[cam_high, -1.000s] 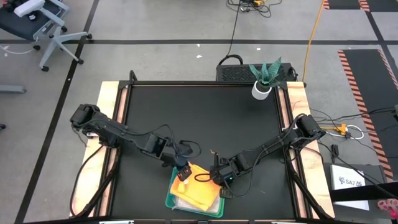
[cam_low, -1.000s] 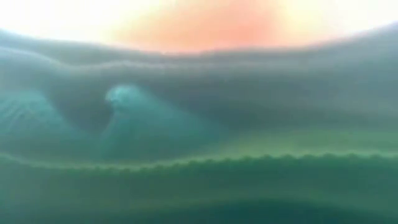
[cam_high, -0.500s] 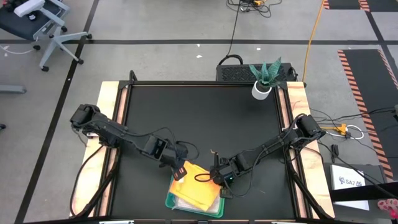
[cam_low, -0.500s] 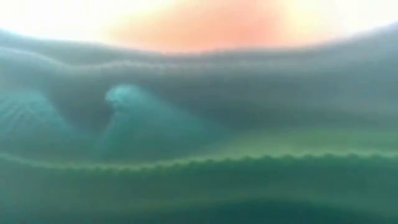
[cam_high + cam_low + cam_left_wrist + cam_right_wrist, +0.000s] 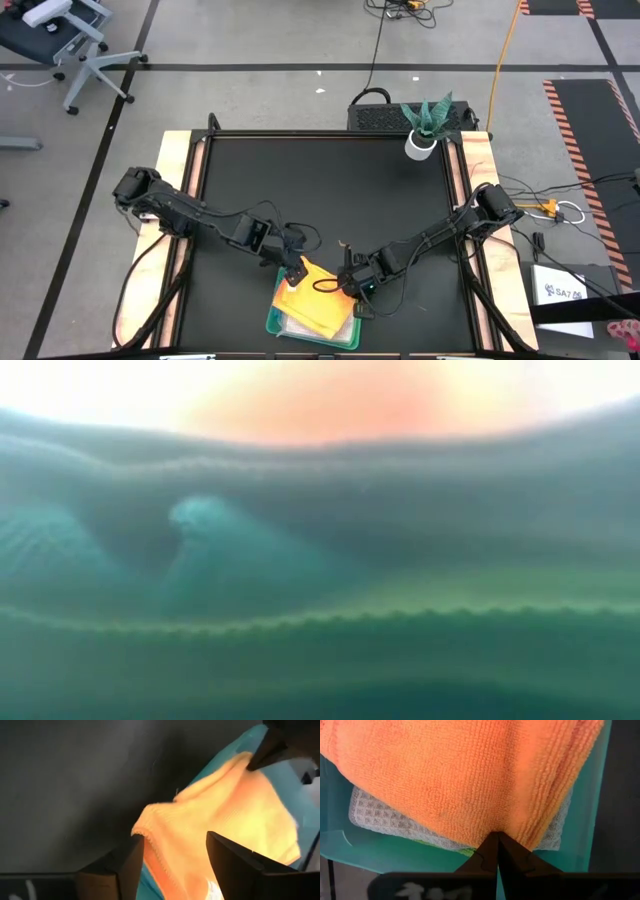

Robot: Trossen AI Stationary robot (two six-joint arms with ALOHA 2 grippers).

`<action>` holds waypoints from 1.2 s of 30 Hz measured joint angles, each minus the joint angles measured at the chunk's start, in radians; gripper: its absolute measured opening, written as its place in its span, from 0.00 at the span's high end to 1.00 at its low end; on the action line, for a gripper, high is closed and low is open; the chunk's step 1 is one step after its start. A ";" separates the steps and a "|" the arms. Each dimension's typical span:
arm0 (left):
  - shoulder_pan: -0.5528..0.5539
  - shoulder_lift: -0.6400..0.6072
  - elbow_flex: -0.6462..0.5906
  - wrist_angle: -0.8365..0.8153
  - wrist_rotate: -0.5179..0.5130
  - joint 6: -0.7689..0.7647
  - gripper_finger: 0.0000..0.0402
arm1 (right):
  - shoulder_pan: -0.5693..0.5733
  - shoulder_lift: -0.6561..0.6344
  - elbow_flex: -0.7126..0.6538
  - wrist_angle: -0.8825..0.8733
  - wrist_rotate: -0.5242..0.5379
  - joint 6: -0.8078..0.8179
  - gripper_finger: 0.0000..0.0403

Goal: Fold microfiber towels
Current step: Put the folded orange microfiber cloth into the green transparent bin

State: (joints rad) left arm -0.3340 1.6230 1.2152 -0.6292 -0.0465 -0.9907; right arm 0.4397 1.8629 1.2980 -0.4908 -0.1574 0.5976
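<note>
Yellow-orange microfiber towel [image 5: 318, 303] lying uppermost on a stack in the teal plastic tray [image 5: 277, 324] at the near edge of the black table [image 5: 330, 190]; a pale grey-white waffle-textured towel [image 5: 380, 817] and a sliver of lime green towel [image 5: 466, 851] show beneath it. Right gripper [image 5: 496, 851], fingers pressed together, pinches the orange towel's edge. Left gripper [image 5: 174, 854], fingers apart, hovers over the towel's far corner [image 5: 150, 817], which extends past the tray rim.

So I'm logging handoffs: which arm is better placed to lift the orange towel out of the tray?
Right. The right gripper is already shut on the orange towel above the tray; the left gripper is open beside its corner.
</note>
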 joint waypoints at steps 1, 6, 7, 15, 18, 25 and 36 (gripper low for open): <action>-0.003 0.000 0.000 -0.011 -0.002 -0.002 0.47 | 0.000 0.000 0.000 0.000 0.000 0.000 1.00; -0.016 -0.026 0.001 -0.174 -0.007 -0.032 0.52 | 0.000 -0.001 0.000 -0.011 0.000 0.000 1.00; -0.016 -0.034 0.001 -0.220 -0.015 -0.047 0.53 | 0.000 -0.001 0.000 -0.013 0.000 0.000 1.00; -0.037 -0.122 0.000 -0.420 -0.230 -0.184 0.56 | 0.000 -0.002 0.000 -0.011 -0.002 -0.013 1.00; -0.042 -0.141 0.000 -0.408 -0.343 -0.239 0.56 | -0.002 -0.040 0.000 -0.003 -0.023 -0.044 1.00; -0.043 -0.146 0.000 -0.304 -0.473 -0.231 0.56 | -0.014 -0.251 0.000 0.007 0.036 -0.061 1.00; -0.070 -0.136 0.000 -0.214 -0.505 -0.213 0.56 | 0.061 -0.359 0.000 0.025 0.190 0.002 1.00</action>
State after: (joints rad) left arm -0.4037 1.4865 1.2152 -0.8428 -0.5513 -1.2039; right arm 0.5003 1.5036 1.2984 -0.4656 0.0330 0.5992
